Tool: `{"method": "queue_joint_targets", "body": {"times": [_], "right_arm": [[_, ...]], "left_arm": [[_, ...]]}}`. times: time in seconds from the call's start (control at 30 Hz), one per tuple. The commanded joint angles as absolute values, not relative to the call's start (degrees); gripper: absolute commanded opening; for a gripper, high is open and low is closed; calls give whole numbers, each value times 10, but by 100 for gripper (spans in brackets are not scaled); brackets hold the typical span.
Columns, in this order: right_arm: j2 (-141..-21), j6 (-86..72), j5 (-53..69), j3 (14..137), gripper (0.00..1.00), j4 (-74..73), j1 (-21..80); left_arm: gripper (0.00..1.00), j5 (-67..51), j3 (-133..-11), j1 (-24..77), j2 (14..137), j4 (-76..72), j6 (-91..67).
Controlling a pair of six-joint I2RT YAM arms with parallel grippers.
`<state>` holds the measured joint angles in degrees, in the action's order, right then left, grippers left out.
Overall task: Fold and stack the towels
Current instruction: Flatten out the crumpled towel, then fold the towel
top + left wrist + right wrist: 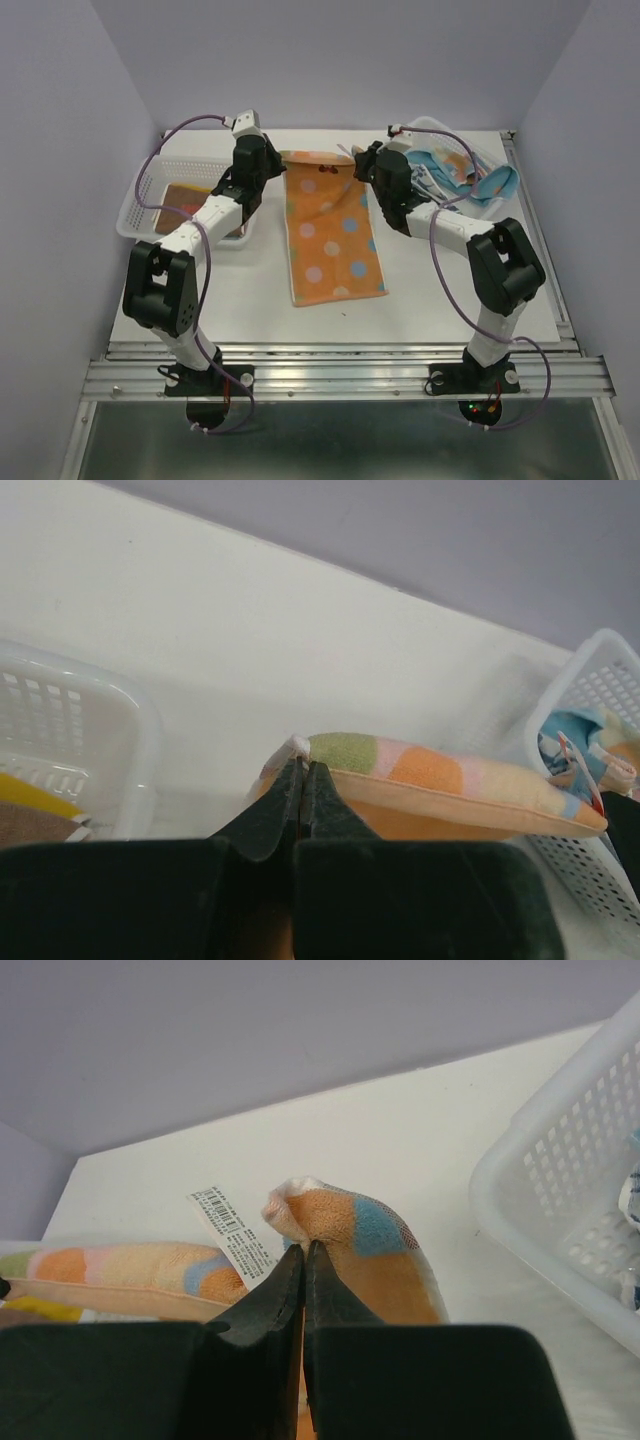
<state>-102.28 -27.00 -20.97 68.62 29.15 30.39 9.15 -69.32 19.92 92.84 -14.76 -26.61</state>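
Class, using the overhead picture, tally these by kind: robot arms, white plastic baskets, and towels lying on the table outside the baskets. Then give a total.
Robot arms: 2, the left arm and the right arm
White baskets: 2, the left basket and the right basket
Towels outside the baskets: 1, the dotted towel
Total: 5

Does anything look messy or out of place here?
Only the right basket: its towels are bunched and spill over the rim. The dotted towel is partly lifted, far corners pinched by the left gripper and right gripper.
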Motion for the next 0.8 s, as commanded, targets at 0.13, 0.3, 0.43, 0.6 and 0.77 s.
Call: {"method": "queue_joint_targets", "body": {"times": [0.13,0.3,0.43,0.6,0.77], "right_arm": [[-1071,-279,-212,740,1,289,295],[-1044,-305,-190,689,1,278,295],[-1004,-339,-149,639,1,258,296],[-963,-369,-106,578,1,244,297],[-925,-387,-109,515,1,231,317]], "left_arm": [[0,97,-726,191,938,-170,-246],[0,86,-688,190,909,-171,-258],[0,58,-620,191,875,-188,-279],[0,35,-540,196,833,-210,-307],[0,55,-469,224,777,-215,-320]]}}
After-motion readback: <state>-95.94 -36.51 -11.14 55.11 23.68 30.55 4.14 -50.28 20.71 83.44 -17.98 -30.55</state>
